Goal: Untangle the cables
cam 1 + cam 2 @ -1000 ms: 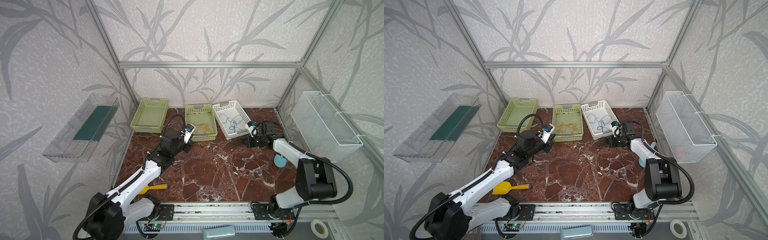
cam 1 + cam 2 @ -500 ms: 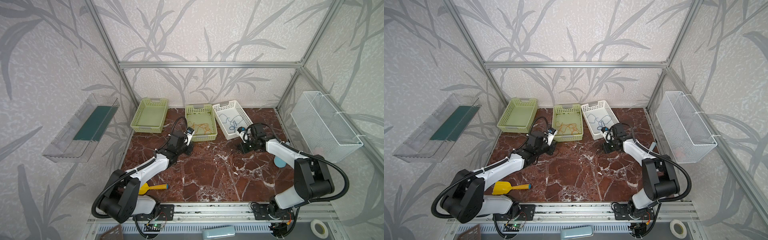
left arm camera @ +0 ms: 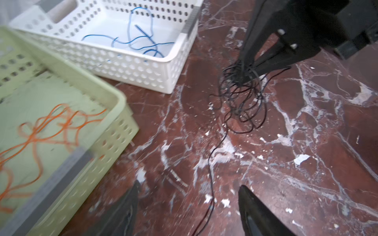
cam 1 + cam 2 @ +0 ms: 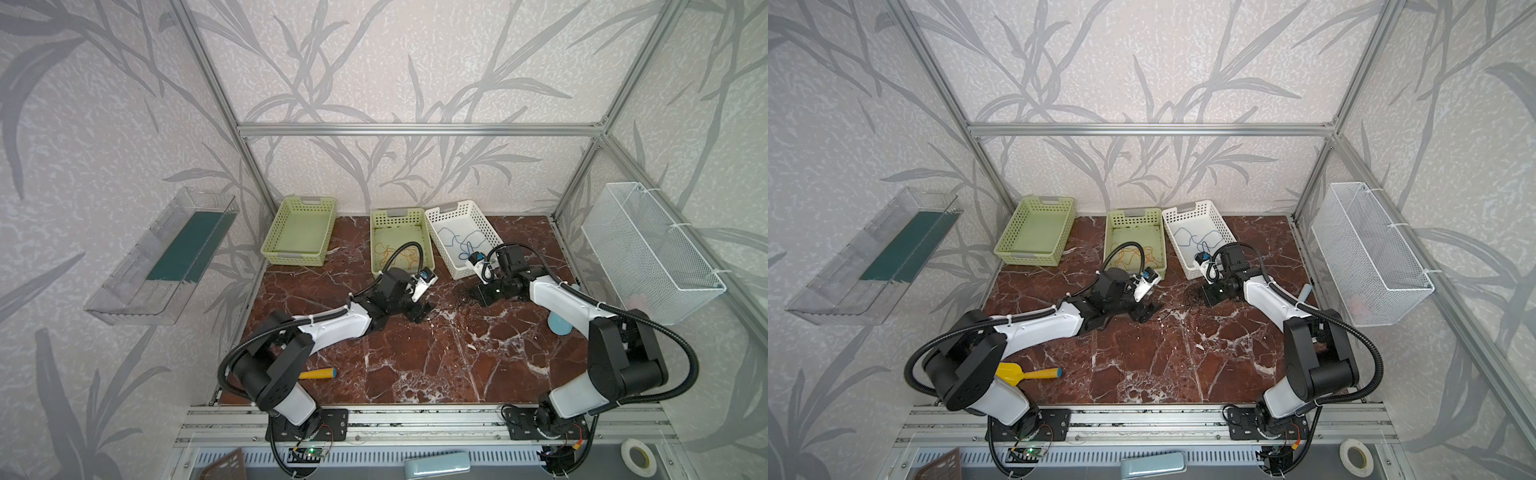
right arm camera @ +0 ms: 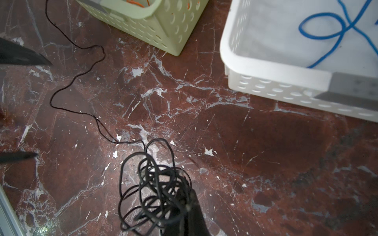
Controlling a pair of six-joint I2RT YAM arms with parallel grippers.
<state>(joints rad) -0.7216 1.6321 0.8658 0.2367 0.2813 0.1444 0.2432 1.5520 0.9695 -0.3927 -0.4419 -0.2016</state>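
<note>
A tangle of dark cables (image 5: 155, 183) lies on the marble table (image 4: 415, 365), and my right gripper (image 5: 185, 194) is shut on it. The same tangle (image 3: 241, 98) shows in the left wrist view under the right gripper (image 3: 246, 69). One loose dark strand (image 3: 210, 163) trails from it and runs between the fingers of my left gripper (image 3: 189, 185), which stands open a hand's width above the table and grips nothing. Orange cables (image 3: 51, 126) lie in the green basket (image 4: 426, 257). Blue cables (image 3: 139, 38) lie in the white basket (image 4: 494, 232). In both top views the grippers (image 4: 424, 311) (image 4: 478, 297) face each other.
An empty green basket (image 4: 299, 237) stands at the back left. A yellow scoop (image 4: 1025, 374) lies near the front left by the left arm's base. A blue cup (image 4: 559, 326) sits by the right arm. A wire basket (image 4: 648, 253) and a clear tray (image 4: 166, 257) hang on the side walls.
My left gripper has come down from beside the green basket and to the right, still above the table, and opened, letting the dark strand go. My right gripper has moved left off the white basket, staying shut.
</note>
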